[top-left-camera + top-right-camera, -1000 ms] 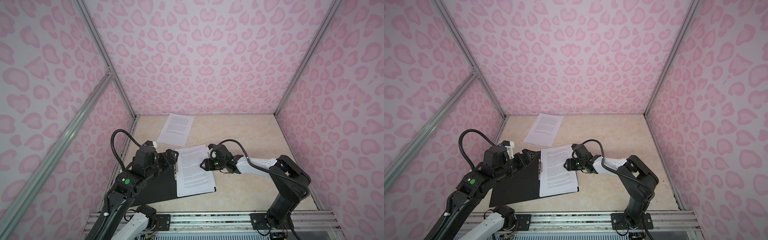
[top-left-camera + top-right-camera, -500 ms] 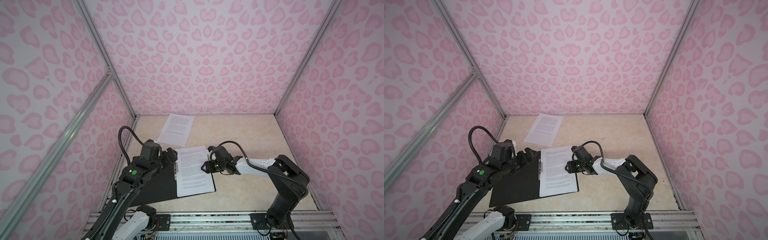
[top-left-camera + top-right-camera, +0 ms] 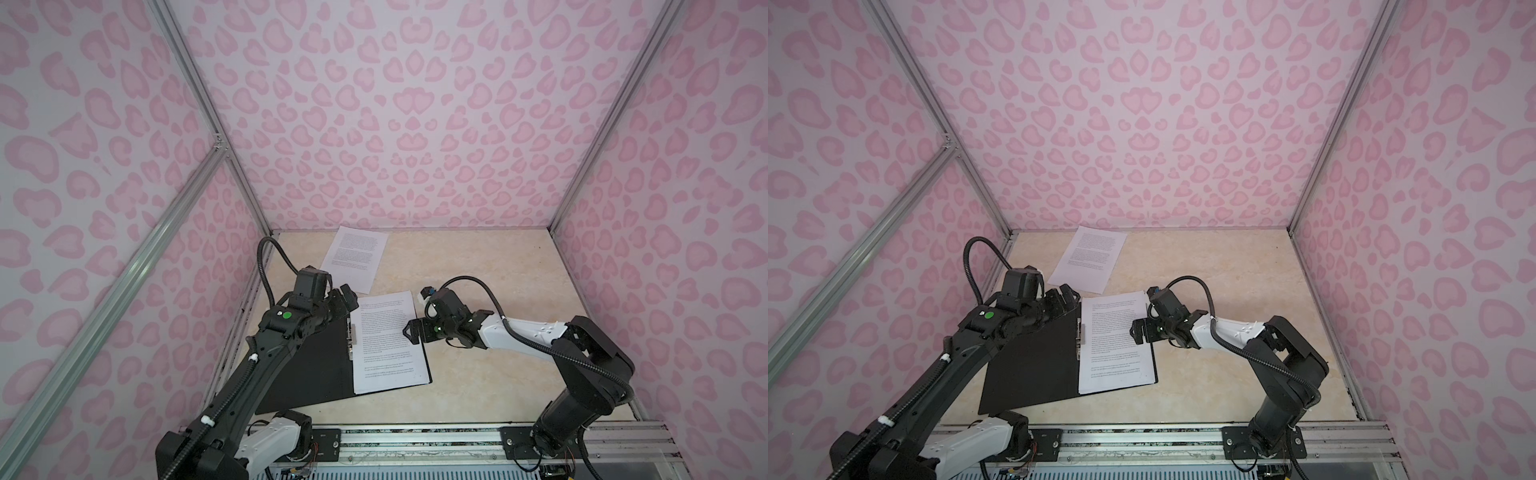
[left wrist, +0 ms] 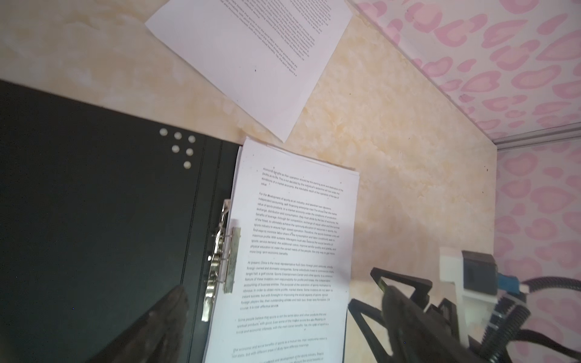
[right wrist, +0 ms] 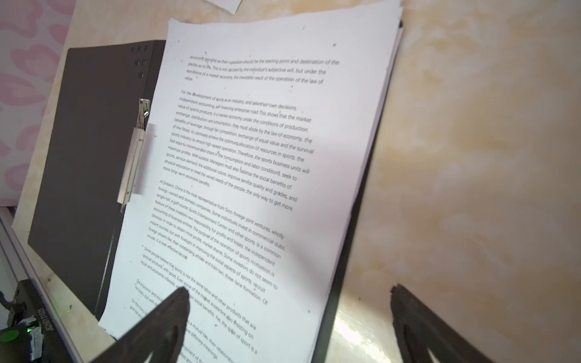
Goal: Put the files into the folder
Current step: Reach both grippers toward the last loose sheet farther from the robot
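Pink heart-print walls [image 3: 395, 124] box in a beige marbled tabletop [image 3: 478, 266], and your folder [image 3: 316, 370] lies open on it near the left wall, black inside up. Most of the files [image 3: 386, 345] already sit as a slightly fanned stack on its right half, their left edge at the metal clip [image 4: 226, 251]. You cannot tell whether the clip bites on them. One loose sheet [image 3: 357, 257] lies at the back by the wall, outside the folder, so it is left to fetch, and the cover is not yet closed. Your right gripper [image 3: 412, 331] hangs at the stack's right edge, jaws spread wide, holding nothing. Your left gripper [image 3: 348, 297] hovers over the folder's far end near the spine, likewise wide apart and empty.
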You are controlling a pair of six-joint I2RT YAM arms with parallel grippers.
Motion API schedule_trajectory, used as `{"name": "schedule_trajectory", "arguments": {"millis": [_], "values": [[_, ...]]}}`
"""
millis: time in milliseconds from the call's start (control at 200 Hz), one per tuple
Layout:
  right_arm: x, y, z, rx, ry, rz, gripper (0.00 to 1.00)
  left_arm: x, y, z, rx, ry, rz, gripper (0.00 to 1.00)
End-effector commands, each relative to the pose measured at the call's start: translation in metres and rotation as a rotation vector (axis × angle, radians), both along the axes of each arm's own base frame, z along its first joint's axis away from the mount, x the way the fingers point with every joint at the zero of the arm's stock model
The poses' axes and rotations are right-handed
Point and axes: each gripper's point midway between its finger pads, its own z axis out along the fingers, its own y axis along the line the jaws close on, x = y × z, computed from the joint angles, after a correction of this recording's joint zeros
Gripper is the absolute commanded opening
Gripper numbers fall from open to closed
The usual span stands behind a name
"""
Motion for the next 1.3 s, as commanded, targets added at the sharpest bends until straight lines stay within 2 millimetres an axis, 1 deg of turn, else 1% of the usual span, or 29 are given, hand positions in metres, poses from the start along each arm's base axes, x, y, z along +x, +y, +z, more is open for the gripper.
{"name": "schedule_trajectory", "arguments": {"millis": [0, 110, 220, 255, 275, 290, 310, 365, 420, 520, 535, 575, 605, 675, 775, 930, 1040, 1150, 1295], "values": [[0.008, -0.02, -0.004, -0.05, -0.027, -0.045, 0.97, 0.039, 0.0, 0.006, 0.021, -0.077, -0.022, 0.97], [0.015, -0.034, -0.002, -0.055, -0.039, -0.082, 0.97, 0.077, 0.0, -0.007, 0.052, -0.06, -0.031, 0.97], [0.013, -0.039, -0.001, -0.05, -0.026, -0.059, 0.97, 0.116, 0.0, -0.025, 0.1, -0.014, -0.05, 0.98], [0.013, -0.042, -0.001, -0.05, -0.026, -0.061, 0.97, 0.13, -0.001, -0.027, 0.113, -0.013, -0.067, 0.98], [0.013, -0.045, -0.002, -0.052, -0.024, -0.064, 0.97, 0.137, -0.003, -0.033, 0.123, -0.002, -0.08, 0.98], [0.013, -0.046, -0.001, -0.05, -0.023, -0.067, 0.97, 0.139, -0.003, -0.042, 0.131, 0.02, -0.086, 0.98], [0.014, -0.048, -0.001, -0.044, -0.021, -0.073, 0.97, 0.15, -0.005, -0.034, 0.132, 0.003, -0.092, 0.99], [0.015, -0.052, -0.001, -0.011, -0.013, -0.085, 0.97, 0.168, -0.008, -0.046, 0.139, 0.026, -0.115, 1.0], [0.016, -0.057, 0.0, 0.027, -0.006, -0.105, 0.97, 0.184, -0.007, -0.059, 0.156, 0.042, -0.124, 0.99], [0.017, -0.066, 0.003, 0.088, -0.003, -0.134, 0.97, 0.209, -0.011, -0.077, 0.166, 0.048, -0.169, 0.99], [0.017, -0.068, 0.004, 0.092, -0.003, -0.138, 0.97, 0.212, -0.012, -0.078, 0.166, 0.051, -0.179, 0.99], [0.017, -0.071, 0.004, 0.098, -0.002, -0.144, 0.97, 0.219, -0.015, -0.089, 0.161, 0.076, -0.202, 0.99], [0.018, -0.074, 0.005, 0.098, -0.003, -0.148, 0.97, 0.225, -0.016, -0.094, 0.156, 0.082, -0.211, 0.99], [0.018, -0.079, 0.005, 0.1, -0.005, -0.156, 0.97, 0.232, -0.021, -0.106, 0.138, 0.095, -0.231, 0.99], [0.02, -0.087, 0.006, 0.108, -0.006, -0.18, 0.97, 0.236, -0.027, -0.118, 0.108, 0.116, -0.248, 0.98], [0.029, -0.098, 0.008, 0.178, 0.008, -0.233, 0.97, 0.232, -0.042, -0.142, 0.028, 0.176, -0.278, 0.98], [0.037, -0.104, 0.01, 0.213, 0.014, -0.28, 0.97, 0.225, -0.059, -0.155, -0.018, 0.208, -0.318, 0.98], [0.051, -0.111, 0.017, 0.23, -0.006, -0.334, 0.97, 0.219, -0.077, -0.162, -0.04, 0.224, -0.355, 0.98], [0.071, -0.108, 0.029, 0.26, -0.031, -0.362, 0.97, 0.214, -0.104, -0.173, -0.054, 0.246, -0.41, 0.98]]}}
